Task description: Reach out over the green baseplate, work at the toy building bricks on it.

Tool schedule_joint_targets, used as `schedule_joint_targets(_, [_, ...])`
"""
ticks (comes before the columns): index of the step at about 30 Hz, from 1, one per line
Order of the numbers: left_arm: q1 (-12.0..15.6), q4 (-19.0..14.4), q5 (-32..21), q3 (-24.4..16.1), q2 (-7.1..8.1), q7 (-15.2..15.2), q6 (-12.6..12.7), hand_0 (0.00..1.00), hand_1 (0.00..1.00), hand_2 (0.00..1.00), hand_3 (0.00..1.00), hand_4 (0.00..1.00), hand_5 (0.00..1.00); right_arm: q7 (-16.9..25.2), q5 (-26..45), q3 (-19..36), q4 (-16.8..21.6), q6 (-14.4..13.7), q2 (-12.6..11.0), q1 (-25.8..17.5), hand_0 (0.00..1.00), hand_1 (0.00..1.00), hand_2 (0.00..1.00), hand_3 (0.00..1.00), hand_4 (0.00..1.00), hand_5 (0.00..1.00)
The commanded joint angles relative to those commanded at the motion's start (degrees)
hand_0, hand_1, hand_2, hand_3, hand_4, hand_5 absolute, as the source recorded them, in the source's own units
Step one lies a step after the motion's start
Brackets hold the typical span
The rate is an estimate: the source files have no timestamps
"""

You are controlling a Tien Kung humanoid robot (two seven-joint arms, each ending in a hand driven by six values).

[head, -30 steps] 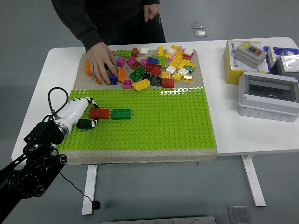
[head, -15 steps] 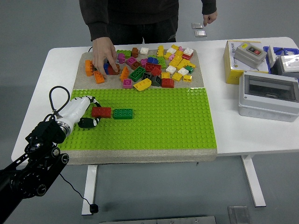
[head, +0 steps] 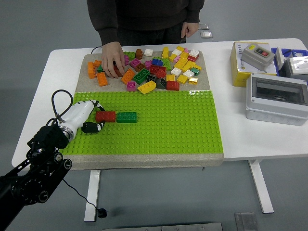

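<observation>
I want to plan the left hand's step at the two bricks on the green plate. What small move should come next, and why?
Probably press the left hand gently rightward on the red rectangular brick. It sits end to end with the green rectangular brick on the green studded baseplate, and the fingers already reach its left end.

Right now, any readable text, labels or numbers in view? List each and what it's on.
None readable.
Yellow box: no print legible at this size.
Blue-and-white box: white markings, too blurred to read.
Grey enclosure: no label visible.
Switch box, red and green buttons: any marks too small.
Bricks and baseplate: stud logos not resolvable.
</observation>
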Motion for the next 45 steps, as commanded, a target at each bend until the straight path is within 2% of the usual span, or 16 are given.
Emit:
schedule_joint_targets(6, [-0.04, 0.32, -0.16, 0.31, -0.24, -0.02, 0.05, 0.995, 0.922, 0.916, 0.574, 0.608, 0.196, 0.04, -0.07, 0.02, 0.00, -0.04, 0.01, 0.06, 0.693, 0.627, 0.626, 0.708, 0.318, 0.920])
schedule_joint_targets(7, [-0.04, 0.32, -0.16, 0.31, -0.25, -0.03, 0.06, 0.995, 0.922, 0.917, 0.709, 0.614, 0.199, 0.05, -0.08, 0.04, 0.00, -0.04, 0.01, 0.06, 0.692, 0.627, 0.625, 0.708, 0.318, 0.920])
schedule_joint_targets(12, [-0.01, 0.24, -0.17, 0.27, -0.22, -0.12, 0.02, 0.995, 0.922, 0.917, 0.709, 0.614, 0.199, 0.06, -0.25, 0.29, 0.00, -0.01, -0.01, 0.05, 0.692, 0.627, 0.625, 0.708, 0.318, 0.920])
schedule_joint_targets(13, [0.00, 0.23, -0.16, 0.25, -0.20, -0.13, 0.00, 0.995, 0.922, 0.920, 0.793, 0.613, 0.200, 0.06, -0.30, 0.36, 0.00, 0.00, -0.01, 0.04, 0.692, 0.627, 0.625, 0.707, 0.318, 0.919])
schedule_joint_targets(18, [-0.01, 0.17, -0.14, 0.20, -0.11, -0.21, 0.03, 0.995, 0.922, 0.920, 0.793, 0.613, 0.200, 0.07, -0.55, 0.71, 0.00, 0.06, -0.02, 0.02, 0.692, 0.627, 0.625, 0.707, 0.318, 0.919])
schedule_joint_targets(19, [-0.01, 0.16, -0.15, 0.21, -0.09, -0.23, 0.01, 0.994, 0.923, 0.922, 0.827, 0.626, 0.212, 0.08, -0.65, 0.83, 0.00, 0.07, -0.02, 0.02, 0.692, 0.627, 0.626, 0.707, 0.319, 0.919])
schedule_joint_targets(30, [0.32, -0.32, -0.08, 0.50, 0.37, -0.08, -0.61, 0.994, 0.923, 0.921, 0.826, 0.629, 0.218, 0.15, -0.87, 1.43, 0.00, 0.10, 0.02, -0.07, 0.692, 0.626, 0.625, 0.705, 0.318, 0.919])
schedule_joint_targets(33, [0.79, -2.00, 0.42, 0.22, 0.59, 0.25, -1.24, 0.994, 0.923, 0.922, 0.822, 0.648, 0.236, 0.14, -0.95, 1.52, 0.00, 0.13, 0.00, -0.13, 0.692, 0.626, 0.625, 0.707, 0.318, 0.918])
schedule_joint_targets(42, [3.21, -12.22, 2.19, -0.93, 2.56, 2.11, -3.00, 0.994, 0.923, 0.925, 0.822, 0.658, 0.246, 0.05, -1.88, 2.47, 0.00, 0.28, -0.08, -0.25, 0.692, 0.626, 0.625, 0.704, 0.319, 0.918])
schedule_joint_targets(45, [3.90, -13.89, 1.98, -0.44, 3.16, 2.47, -3.30, 0.994, 0.924, 0.927, 0.802, 0.671, 0.262, 0.05, -2.04, 2.70, 0.00, 0.31, -0.08, -0.31, 0.692, 0.626, 0.624, 0.707, 0.319, 0.916])
